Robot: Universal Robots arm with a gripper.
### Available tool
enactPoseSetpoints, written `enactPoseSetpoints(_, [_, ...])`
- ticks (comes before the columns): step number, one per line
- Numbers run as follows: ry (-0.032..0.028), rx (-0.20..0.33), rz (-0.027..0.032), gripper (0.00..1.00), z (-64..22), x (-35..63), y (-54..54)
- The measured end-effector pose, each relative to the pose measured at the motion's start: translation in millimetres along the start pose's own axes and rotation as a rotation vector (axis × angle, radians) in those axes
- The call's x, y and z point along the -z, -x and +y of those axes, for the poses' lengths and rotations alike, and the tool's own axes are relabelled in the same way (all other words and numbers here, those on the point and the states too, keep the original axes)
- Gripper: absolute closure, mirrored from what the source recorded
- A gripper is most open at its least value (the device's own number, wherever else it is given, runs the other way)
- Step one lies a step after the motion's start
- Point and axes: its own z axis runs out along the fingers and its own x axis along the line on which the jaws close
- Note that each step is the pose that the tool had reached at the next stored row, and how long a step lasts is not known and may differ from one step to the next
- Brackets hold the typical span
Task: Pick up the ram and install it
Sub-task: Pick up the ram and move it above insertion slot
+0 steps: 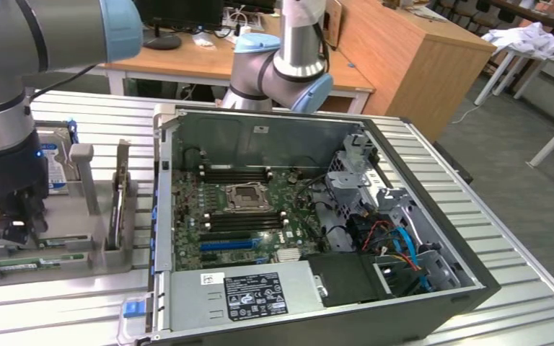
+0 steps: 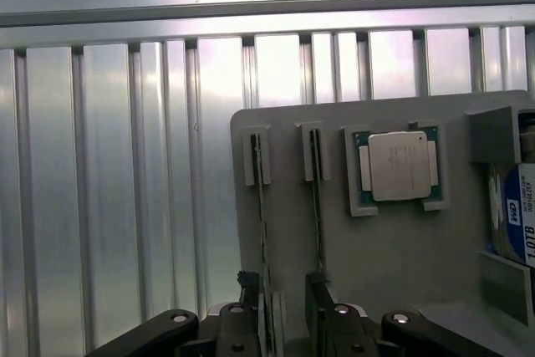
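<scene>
Two ram sticks stand on edge in slots of a grey holder. In the wrist view one ram stick runs in between my fingertips, and the second ram stick ends at one finger. My gripper is open, low over the holder and straddling the first stick without pinching it. In the exterior view the gripper hangs over the holder at the exterior view's left, with the green ram sticks just below it.
An open computer case fills the middle, with its motherboard's black memory slots beside the CPU socket. The holder also carries a CPU and a blue-labelled hard drive. The table is ribbed metal.
</scene>
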Motion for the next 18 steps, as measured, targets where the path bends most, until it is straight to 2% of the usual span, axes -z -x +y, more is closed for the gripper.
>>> enactPoseSetpoints(18, [0.0002, 0.001, -0.0028, 0.64, -0.7, -26.2, -4.1])
